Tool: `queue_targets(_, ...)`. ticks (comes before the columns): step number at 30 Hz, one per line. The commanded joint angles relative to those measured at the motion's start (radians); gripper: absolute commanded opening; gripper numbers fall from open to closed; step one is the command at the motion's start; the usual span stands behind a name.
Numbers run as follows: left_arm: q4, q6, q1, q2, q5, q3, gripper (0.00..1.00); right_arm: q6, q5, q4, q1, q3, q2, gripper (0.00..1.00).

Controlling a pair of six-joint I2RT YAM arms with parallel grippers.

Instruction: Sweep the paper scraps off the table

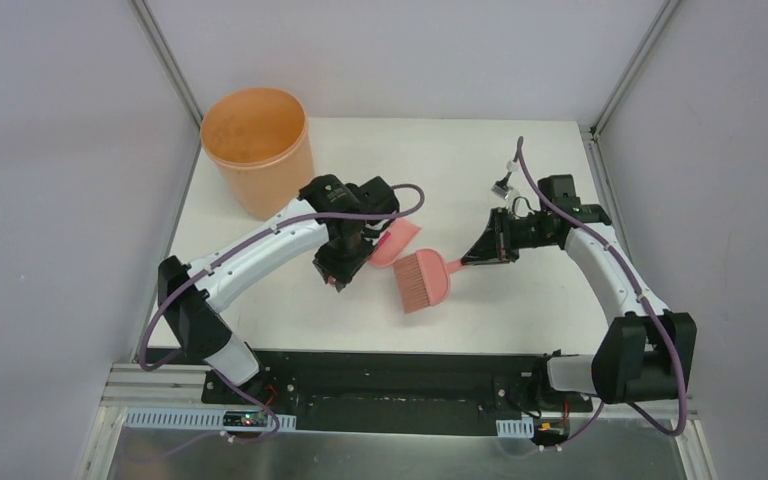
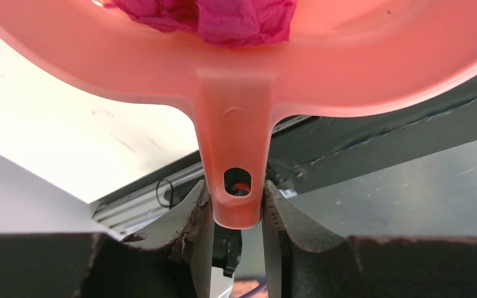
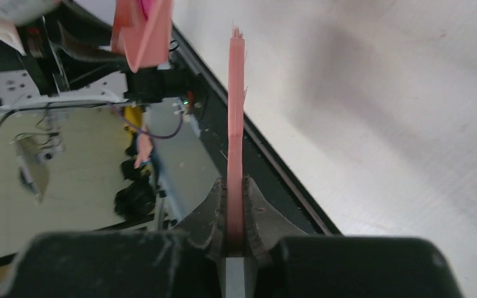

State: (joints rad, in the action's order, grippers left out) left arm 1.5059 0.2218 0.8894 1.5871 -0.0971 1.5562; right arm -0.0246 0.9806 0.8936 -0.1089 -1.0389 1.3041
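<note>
My left gripper (image 1: 352, 265) is shut on the handle of the pink dustpan (image 1: 397, 243), held tilted above the white table (image 1: 520, 310). In the left wrist view the handle (image 2: 234, 198) sits between my fingers, and magenta paper scraps (image 2: 223, 18) lie in the pan (image 2: 360, 68). My right gripper (image 1: 477, 255) is shut on the handle of the pink hand brush (image 1: 422, 280), just right of the dustpan. The right wrist view shows the brush (image 3: 235, 112) edge-on between my fingers. I see no scraps on the table in the top view.
An orange bucket (image 1: 257, 150) stands upright at the table's far left corner, behind the left arm. A small white and black camera is fixed to the right arm. The black frame (image 1: 400, 365) edges the near side.
</note>
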Motion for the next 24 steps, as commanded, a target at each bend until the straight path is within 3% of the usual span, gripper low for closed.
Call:
queue_targets(1,-0.006,-0.021,-0.091,-0.015,0.021,0.148,0.00,-0.008,0.308,-0.104,0.000,0.052,0.041,0.00)
queue_targets(5,-0.031,-0.065,-0.223,0.001,0.079,0.263,0.00,0.138,0.445,0.007,0.000,0.075,0.088,0.00)
queue_targets(8,-0.057,-0.102,-0.320,0.022,0.095,0.344,0.00,0.286,0.407,0.116,0.001,0.067,0.118,0.00)
queue_targets(12,-0.095,-0.096,-0.392,0.045,0.142,0.421,0.00,0.309,0.365,0.119,0.001,0.068,0.167,0.00)
queue_targets(24,-0.420,0.065,-0.639,-0.065,0.413,0.308,0.00,0.359,0.363,0.166,-0.001,0.050,0.242,0.00)
